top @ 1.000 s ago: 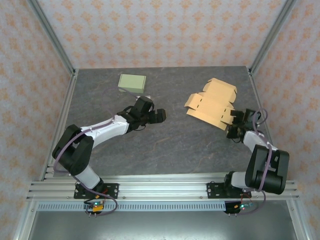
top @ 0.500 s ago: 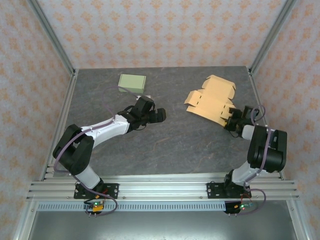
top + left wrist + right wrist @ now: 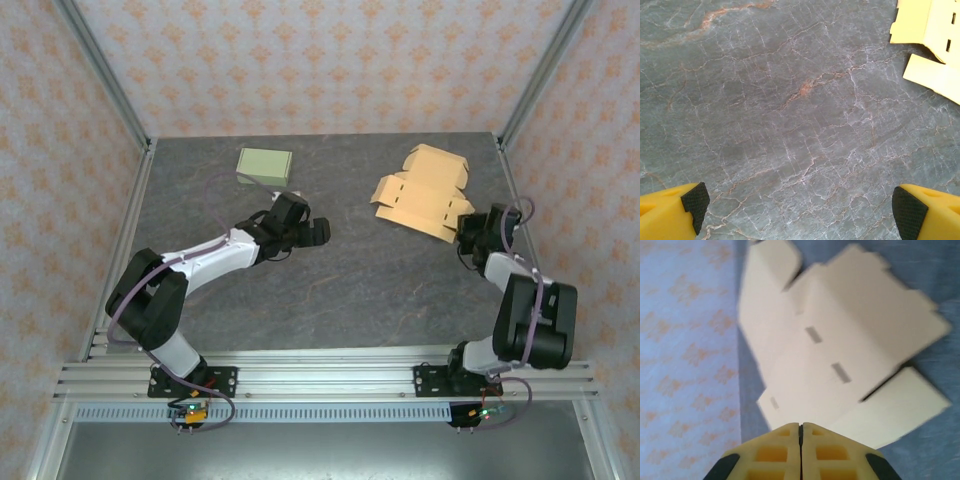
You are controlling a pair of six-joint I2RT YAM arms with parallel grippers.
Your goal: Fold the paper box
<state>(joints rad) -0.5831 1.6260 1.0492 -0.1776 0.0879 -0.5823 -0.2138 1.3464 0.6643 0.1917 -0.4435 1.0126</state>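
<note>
The unfolded paper box (image 3: 420, 195) sits at the far right of the table (image 3: 350, 290), the right end effector (image 3: 800, 429) closed tight against its near edge, the left end effector (image 3: 800, 210) wide open and empty mid-table.

Fingers of left gripper (image 3: 800, 205) spread wide, those of right gripper (image 3: 801, 432) pressed together

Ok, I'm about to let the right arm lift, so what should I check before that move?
1. Right tool shut: ok.
2. Flat tan cardboard box blank actually pinched in it: cannot tell.
3. Left tool open, holding nothing: ok.
4. Left tool apart from the blank: ok.
5. Small pale green box apart from the blank: ok.
6. Blank folded into a box: not ok, it is unfolded.
</note>
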